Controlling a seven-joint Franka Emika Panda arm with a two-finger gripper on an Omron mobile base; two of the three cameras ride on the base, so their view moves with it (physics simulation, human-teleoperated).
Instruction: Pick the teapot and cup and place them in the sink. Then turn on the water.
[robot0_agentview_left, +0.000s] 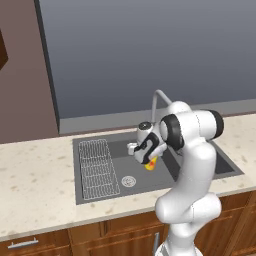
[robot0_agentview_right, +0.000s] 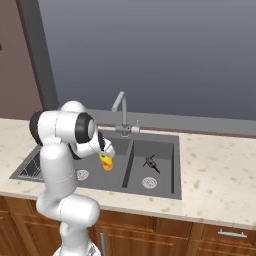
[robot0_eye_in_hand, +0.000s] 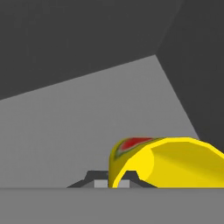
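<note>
Left base view: two-finger claw (robot0_agentview_left: 148, 161) clamped on small bright yellow cup (robot0_agentview_left: 150, 163) with red-orange mark, hanging above dark grey double-basin sink (robot0_agentview_left: 100, 192); wire rack (robot0_agentview_left: 94, 169) off to its left.

Right base view: cup (robot0_agentview_right: 106, 162) below the claw, over the left basin; small dark object (robot0_agentview_right: 151, 162) in the right basin, grey gooseneck faucet (robot0_agentview_right: 121, 112) behind.

Hand view: cup (robot0_eye_in_hand: 175, 162) close against the dark fingertips (robot0_eye_in_hand: 129, 177), grey basin floor beyond.

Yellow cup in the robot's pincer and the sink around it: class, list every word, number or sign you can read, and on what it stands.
None: no readable text anywhere.
Bright yellow tumbler cup: a red-orange mark with a greenish edge, a picture, not letters.
Dark grey double-basin sink: unmarked.
</note>
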